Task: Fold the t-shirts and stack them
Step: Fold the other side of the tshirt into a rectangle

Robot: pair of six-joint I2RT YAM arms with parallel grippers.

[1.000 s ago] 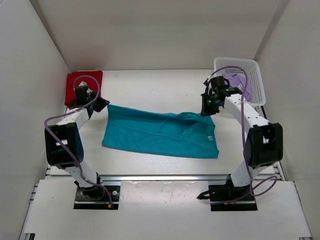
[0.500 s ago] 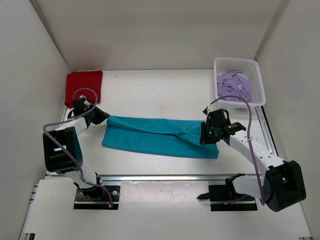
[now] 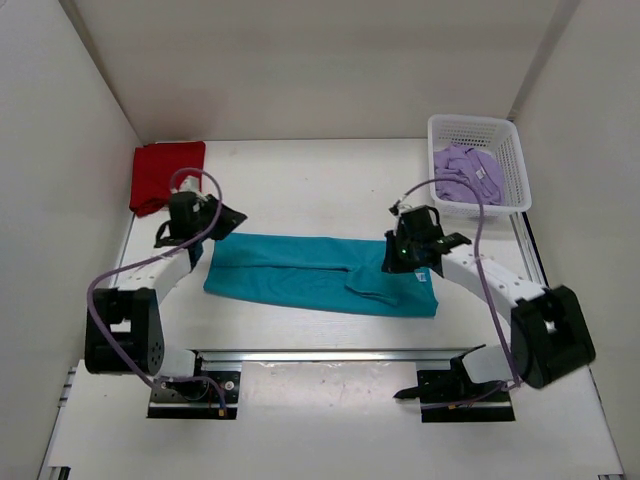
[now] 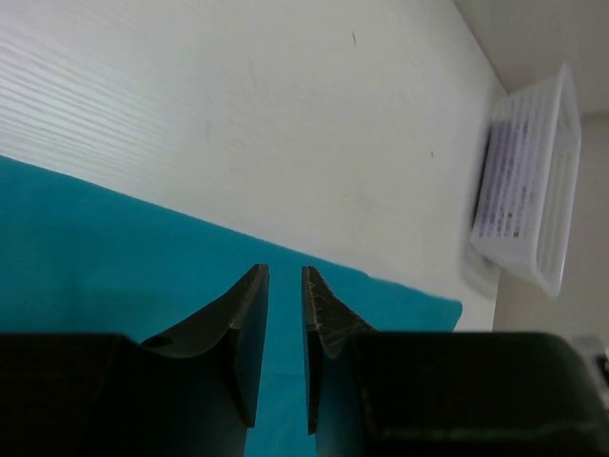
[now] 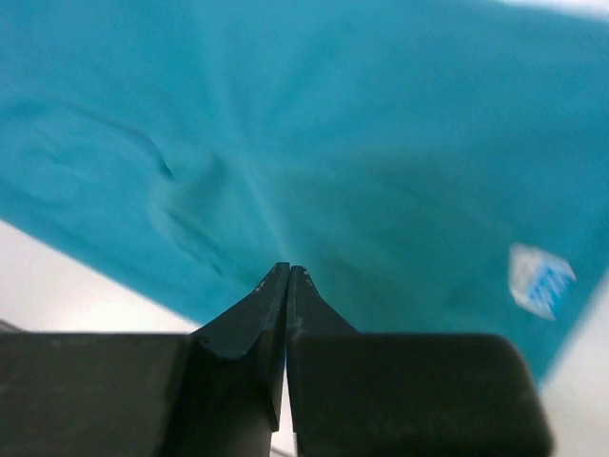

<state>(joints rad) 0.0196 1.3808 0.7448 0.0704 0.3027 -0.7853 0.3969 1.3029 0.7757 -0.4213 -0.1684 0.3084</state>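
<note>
The teal t-shirt (image 3: 320, 272) lies folded into a long band across the middle of the table. My left gripper (image 3: 232, 216) hovers at its far left corner. Its jaws are open by a narrow gap with nothing between them, and the teal cloth (image 4: 95, 248) shows underneath. My right gripper (image 3: 391, 260) is over the shirt's right part. Its jaws are shut just above the teal cloth (image 5: 381, 143), near a small white label (image 5: 540, 281). The dark red t-shirt (image 3: 165, 175) lies folded at the far left. The lavender t-shirt (image 3: 465, 172) sits in the basket.
A white lattice basket (image 3: 500, 130) stands at the far right corner and also shows in the left wrist view (image 4: 533, 190). White walls enclose the table on three sides. A metal rail (image 3: 330, 353) runs along the near edge by the arm bases.
Both grippers brought the teal shirt's far edge toward the front. The left gripper then opened and let go, and the right one shifted left over the cloth.
</note>
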